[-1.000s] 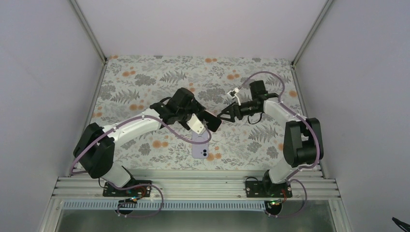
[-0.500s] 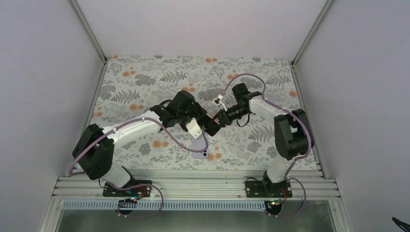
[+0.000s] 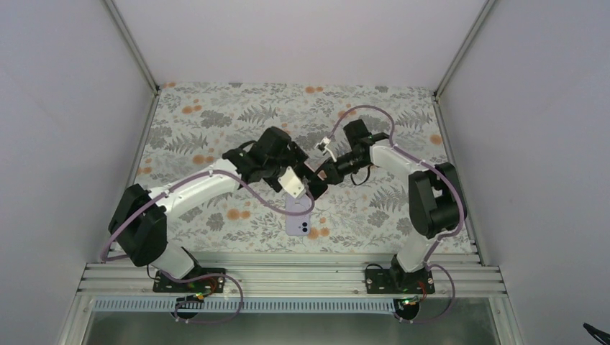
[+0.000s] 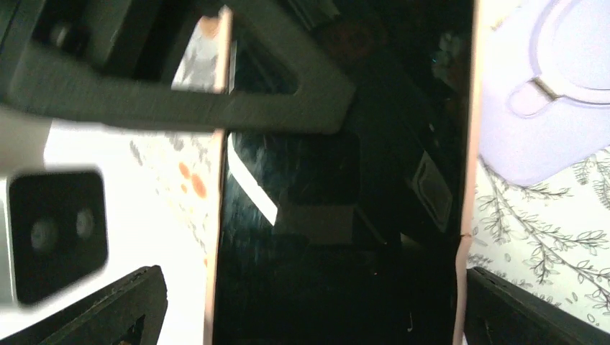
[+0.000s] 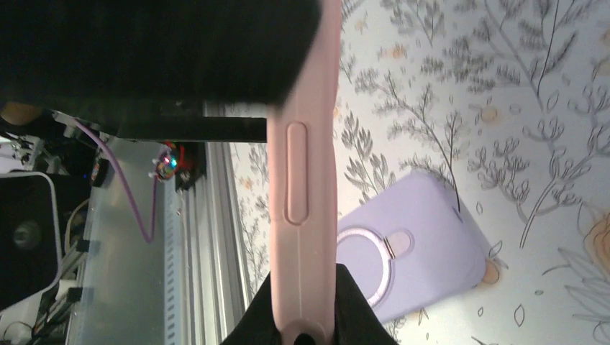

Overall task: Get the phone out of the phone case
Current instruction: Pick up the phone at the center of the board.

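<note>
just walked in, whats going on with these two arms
The right gripper is shut on the edge of a pink case with the phone still inside, holding it above the table. The left gripper stands open around it, only one jaw clear of the case. A purple case lies on the table below.

Dark-screened phone (image 4: 345,215) sits inside the pink phone case (image 5: 302,180), raised edgewise.
</note>
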Controlling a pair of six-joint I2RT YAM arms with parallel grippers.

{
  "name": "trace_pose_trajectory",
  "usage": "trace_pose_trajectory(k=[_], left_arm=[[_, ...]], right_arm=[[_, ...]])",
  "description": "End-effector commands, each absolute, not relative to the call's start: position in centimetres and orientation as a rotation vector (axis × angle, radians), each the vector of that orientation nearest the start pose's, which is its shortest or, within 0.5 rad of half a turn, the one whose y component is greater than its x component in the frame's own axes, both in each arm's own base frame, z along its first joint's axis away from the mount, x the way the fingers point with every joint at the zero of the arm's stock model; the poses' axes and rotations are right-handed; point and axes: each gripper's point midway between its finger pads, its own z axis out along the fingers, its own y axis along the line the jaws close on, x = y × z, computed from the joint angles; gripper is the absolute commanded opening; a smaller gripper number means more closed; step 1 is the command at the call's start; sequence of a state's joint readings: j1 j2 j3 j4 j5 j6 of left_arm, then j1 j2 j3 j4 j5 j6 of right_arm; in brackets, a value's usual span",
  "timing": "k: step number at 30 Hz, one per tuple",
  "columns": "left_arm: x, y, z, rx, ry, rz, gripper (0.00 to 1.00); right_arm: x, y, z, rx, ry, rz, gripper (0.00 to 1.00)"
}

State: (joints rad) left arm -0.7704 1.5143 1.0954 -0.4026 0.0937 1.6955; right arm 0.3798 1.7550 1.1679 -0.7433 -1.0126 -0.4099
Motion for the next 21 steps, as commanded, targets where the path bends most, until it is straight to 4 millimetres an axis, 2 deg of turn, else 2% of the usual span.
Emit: trace_pose_trajectory(k=[1,10,14,17,21], left_arm=[[31.9,-31.4,23.5,2.038,0.942,0.28,1.0],[32.2,-29.9,30.1,1.727,1.213,0.064,1.0],[33.4,-28.7,33.3,1.543,1.403,-0.139,1.0],[34.1,-28.2,35.2,1.387,1.533,-0.321,1.0],[34.2,-27.9,38.5,1.231,1.561,-0.603,1.0]], right_arm=[[27.8,26.2,17.3,-1.091,2.145,1.448,0.04],[31.4,23.8,26.3,-0.996,1.88,1.427,0.04],[32.6,22.7,30.7,-0.959,1.769,1.447,0.04],[32.7,22.3,33.7,-0.949,1.693,1.437,0.04],[32.2,22.0,37.4,-0.944,1.605,1.419,0.04]])
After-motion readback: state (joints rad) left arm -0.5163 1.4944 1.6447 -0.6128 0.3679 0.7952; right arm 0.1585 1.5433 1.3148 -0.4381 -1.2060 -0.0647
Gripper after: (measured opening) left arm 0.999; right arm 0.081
